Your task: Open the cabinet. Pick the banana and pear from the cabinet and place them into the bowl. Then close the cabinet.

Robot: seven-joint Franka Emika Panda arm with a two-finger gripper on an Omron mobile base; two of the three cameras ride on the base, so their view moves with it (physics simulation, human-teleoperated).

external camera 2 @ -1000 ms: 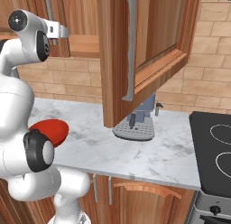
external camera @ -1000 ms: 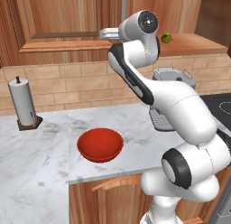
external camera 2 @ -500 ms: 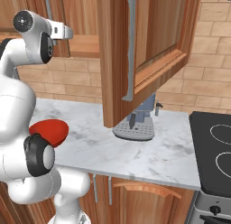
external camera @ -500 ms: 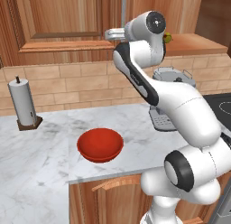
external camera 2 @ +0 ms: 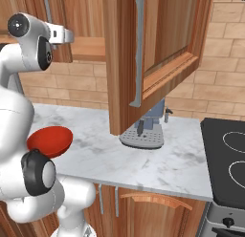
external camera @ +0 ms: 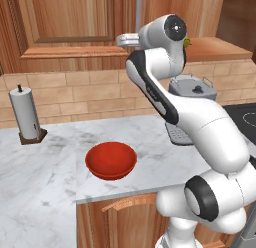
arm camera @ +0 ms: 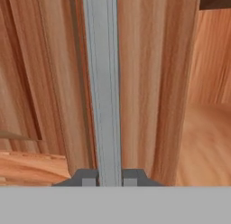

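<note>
The cabinet [external camera 2: 158, 49] is reddish-brown wood with a grey metal handle [arm camera: 103, 83]. A glossy red bowl [external camera: 111, 160] sits on the white, grey-veined marble surface [external camera: 45, 177]. Tan brick tiles [external camera: 75, 94] line the far wall.

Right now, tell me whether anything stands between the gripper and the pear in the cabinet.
Yes: the left cabinet door is closed, and the gripper is shut on its handle. The pear peeks out beside the arm.

The reddish-brown wooden wall cabinet [external camera 2: 158, 49] has 1 door swung open. A small yellow-green pear [external camera: 187, 42] sits inside. The glossy red bowl [external camera: 111, 160] rests empty on the marble countertop [external camera: 45, 182].
</note>
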